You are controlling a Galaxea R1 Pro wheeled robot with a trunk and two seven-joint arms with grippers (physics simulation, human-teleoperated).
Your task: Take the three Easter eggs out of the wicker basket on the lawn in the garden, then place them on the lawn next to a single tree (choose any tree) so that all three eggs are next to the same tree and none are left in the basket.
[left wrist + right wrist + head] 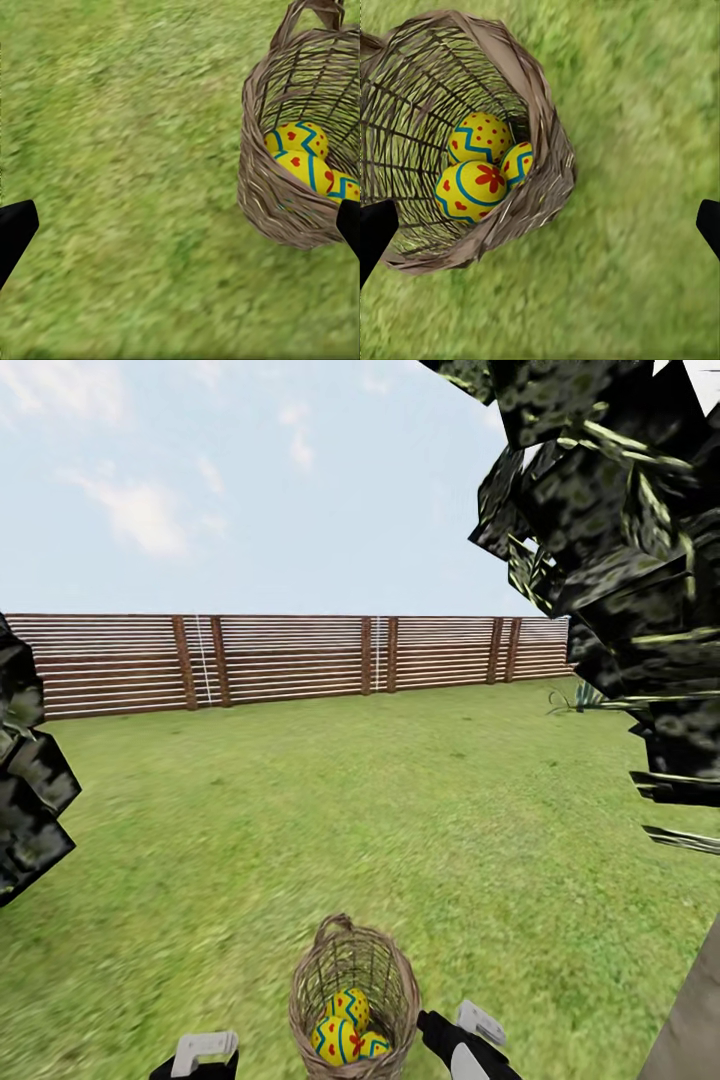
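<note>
Wicker basket (354,1000) stands on the lawn (300,840) between both grippers, three Easter eggs (484,169) clustered inside; left gripper (180,232) and right gripper (540,229) both spread wide, empty; best descend vertically past the handle onto the topmost egg.

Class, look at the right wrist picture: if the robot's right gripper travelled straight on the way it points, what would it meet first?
Most likely the green lawn just beside the brown woven-twig wicker basket. The right gripper is open, and its midline falls near the basket's outer wall, so it might graze that first; depth is unclear.
</note>
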